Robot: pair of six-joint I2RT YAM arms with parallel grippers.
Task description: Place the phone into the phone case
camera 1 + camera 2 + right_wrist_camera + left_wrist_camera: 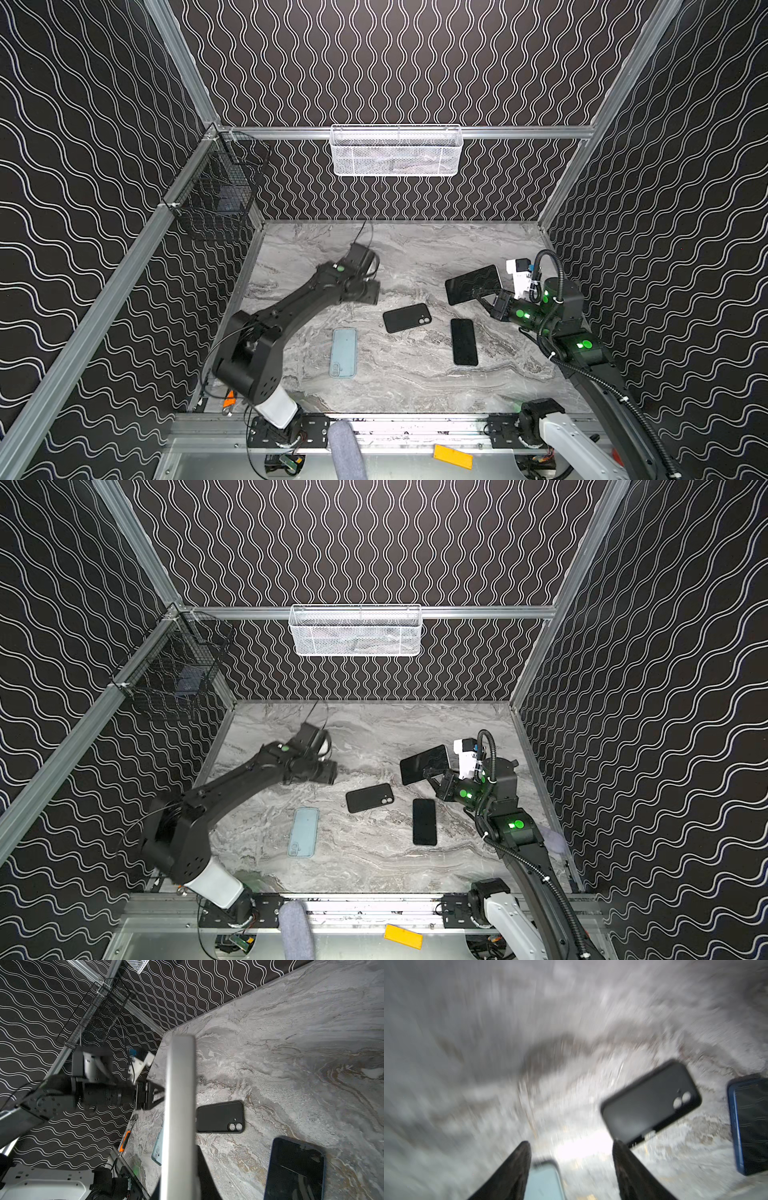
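Note:
My right gripper (484, 297) is shut on a black-screened phone (473, 284) and holds it tilted above the table at the right; in the right wrist view its silver edge (179, 1105) runs up from between the fingers. A black phone case (406, 318) lies back up mid-table, with two camera holes showing. A light blue case (343, 352) lies flat to its left. My left gripper (571, 1142) is open and empty above the table, left of the black case (652, 1101); that view is blurred, with the blue case (544, 1182) below the fingers.
A dark blue phone (464, 341) lies screen up on the marble table (415, 382), right of the black case. A white mesh basket (396, 150) hangs on the back wall and a black wire basket (216, 195) on the left wall. Walls close three sides.

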